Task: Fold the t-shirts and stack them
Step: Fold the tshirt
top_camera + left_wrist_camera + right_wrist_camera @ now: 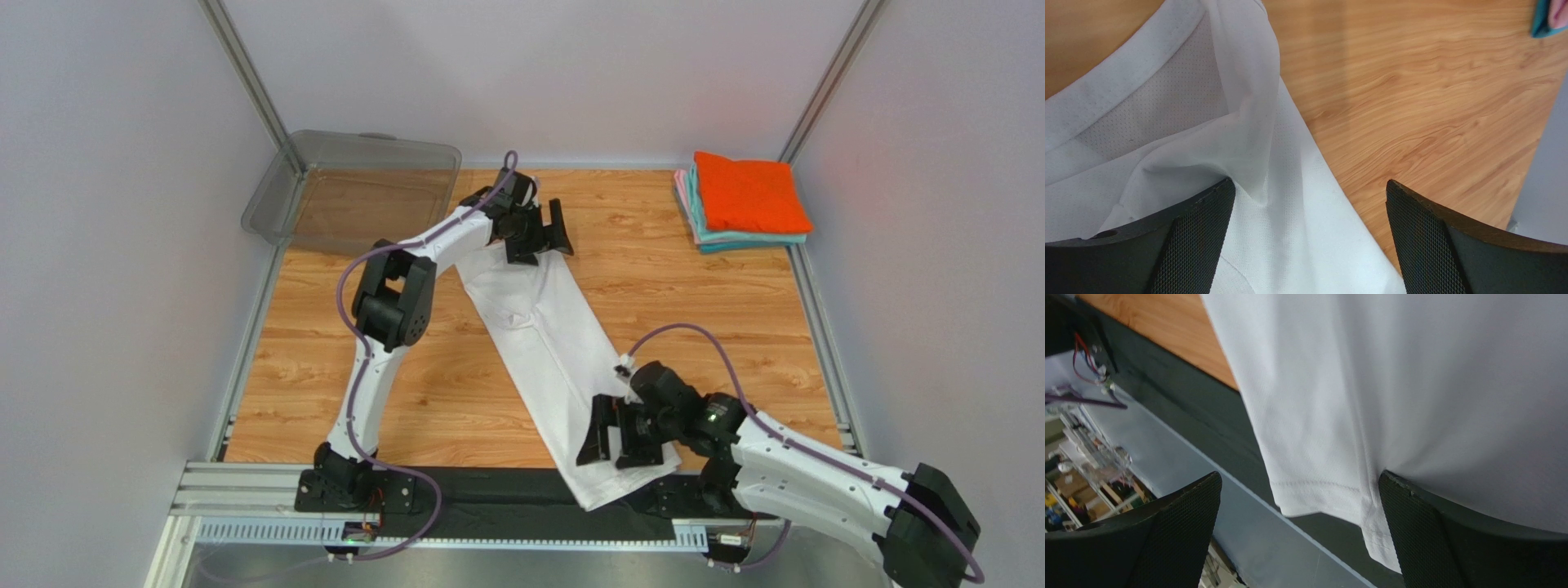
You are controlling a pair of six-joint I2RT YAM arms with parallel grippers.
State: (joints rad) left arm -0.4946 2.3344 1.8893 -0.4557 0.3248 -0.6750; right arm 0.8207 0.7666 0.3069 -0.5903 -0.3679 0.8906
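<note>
The white t-shirt (552, 343) lies folded into 1 long strip. Its near hem hangs over the table (368, 368) front edge onto the black rail. The right gripper (617, 435) sits there, jaws spread wide and not closed on cloth. The long axis runs diagonally, hem near-right and collar far-left. The left gripper (540, 233) hangs over the collar, also wide. Bare wood flanks both sides. The bin (356, 184) sits far left. Far right, orange (748, 192), teal (736, 239) and pink (682, 190) shirts are stacked.
</note>
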